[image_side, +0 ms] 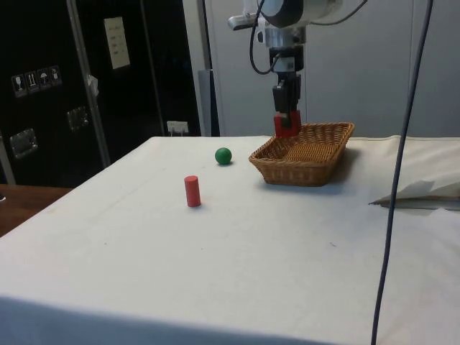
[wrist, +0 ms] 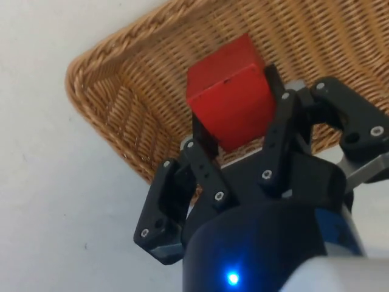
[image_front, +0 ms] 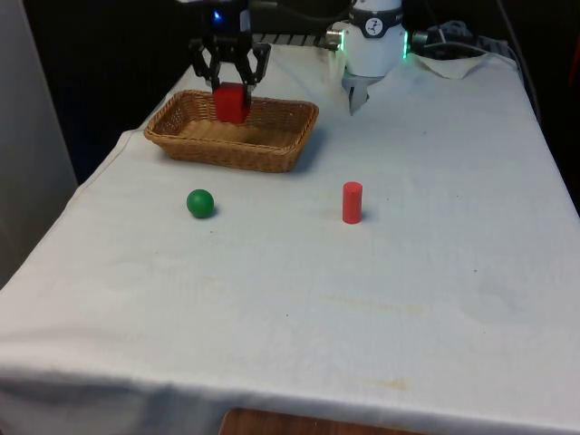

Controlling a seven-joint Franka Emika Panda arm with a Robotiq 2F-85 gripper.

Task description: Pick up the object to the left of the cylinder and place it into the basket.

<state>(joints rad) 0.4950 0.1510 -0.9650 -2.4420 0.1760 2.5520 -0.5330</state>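
Observation:
My gripper hangs above the wicker basket at the front view's far left, shut on a red cube. In the side view the gripper holds the red cube just over the basket's far rim. The wrist view has the red cube pinched between both fingers, with the basket's weave below it. A red cylinder stands upright on the cloth, and a green ball lies to its left in the front view.
A crumpled white cloth or paper lies at the far right corner by the robot base. A cable hangs across the side view's right. Open white tablecloth spreads around the ball and cylinder.

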